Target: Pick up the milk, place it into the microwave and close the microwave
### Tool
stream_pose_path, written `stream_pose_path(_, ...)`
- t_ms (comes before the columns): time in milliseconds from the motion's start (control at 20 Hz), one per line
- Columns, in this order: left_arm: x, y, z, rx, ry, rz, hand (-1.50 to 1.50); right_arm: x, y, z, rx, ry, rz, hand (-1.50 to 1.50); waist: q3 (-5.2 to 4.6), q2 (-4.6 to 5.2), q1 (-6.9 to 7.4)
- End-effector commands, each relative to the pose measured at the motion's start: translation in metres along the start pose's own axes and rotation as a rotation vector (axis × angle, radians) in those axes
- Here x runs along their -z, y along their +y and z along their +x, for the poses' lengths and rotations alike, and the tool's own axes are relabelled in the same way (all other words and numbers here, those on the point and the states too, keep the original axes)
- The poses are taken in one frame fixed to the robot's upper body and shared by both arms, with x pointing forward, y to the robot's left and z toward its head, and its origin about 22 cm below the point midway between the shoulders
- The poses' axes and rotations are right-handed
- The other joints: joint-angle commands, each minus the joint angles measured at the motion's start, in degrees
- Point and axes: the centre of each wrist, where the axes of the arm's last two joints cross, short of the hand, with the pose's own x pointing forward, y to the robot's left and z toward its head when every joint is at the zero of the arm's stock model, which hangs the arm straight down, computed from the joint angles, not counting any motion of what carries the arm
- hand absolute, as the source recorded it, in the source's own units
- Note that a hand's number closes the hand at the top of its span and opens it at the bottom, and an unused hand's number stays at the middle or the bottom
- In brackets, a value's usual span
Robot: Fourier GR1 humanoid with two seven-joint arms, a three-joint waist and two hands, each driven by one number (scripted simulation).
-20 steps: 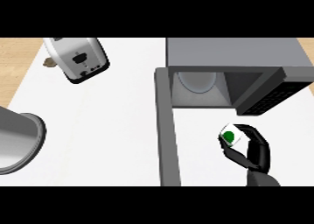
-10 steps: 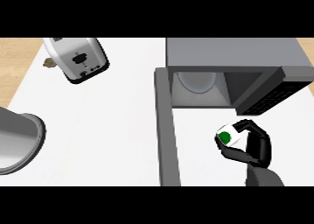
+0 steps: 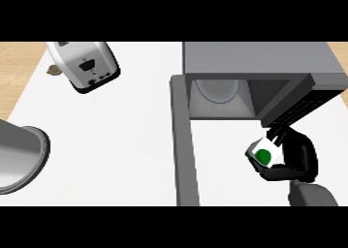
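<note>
Right hand (image 3: 294, 160) is curling round the milk (image 3: 264, 152), thumb below and fingers over the top and far side, pinching the carton between them. Carton is being held tilted, its white face with the green dot turned up toward the head view. Forearm is coming in from the lower right. Left hand is not showing anywhere.

Milk is sitting in the hand near the worktop's right edge, just in front of the microwave's (image 3: 259, 60) open mouth and below its control panel. Whether it is touching the worktop (image 3: 119, 135) cannot be told.

Handling, as a judgement: small box carton, likely light, stiff enough on its edges but with faces that could give if squeezed. Smooth sides may be slipping against the fingers, so opposite flat faces look like the best hold, as now. Tilt wants levelling before setting down, or it could be tipping over inside.

Microwave is standing at the worktop's far right, cavity open with a pale plate (image 3: 218, 89) inside. Its door (image 3: 183, 145) is swung out toward the near edge, left of the hand.

Further out: a toaster (image 3: 87, 65) near the far left corner, a grey pot (image 3: 12, 155) at the left edge.
</note>
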Motion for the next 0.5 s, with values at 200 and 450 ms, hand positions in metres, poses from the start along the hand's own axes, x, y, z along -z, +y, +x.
stream_pose_path(200, -0.008, 0.006, -0.007, -0.003, -0.005, 0.012, -1.5, 0.026, 0.033, 0.035, -0.078, -0.029, 0.065, 1.5, 0.01, 0.1, 0.33)
stream_pose_path(450, -0.008, 0.001, -0.006, 0.0, 0.004, 0.014, -1.5, 0.062, 0.07, 0.041, -0.159, -0.032, 0.055, 1.5, 0.02, 0.15, 0.58)
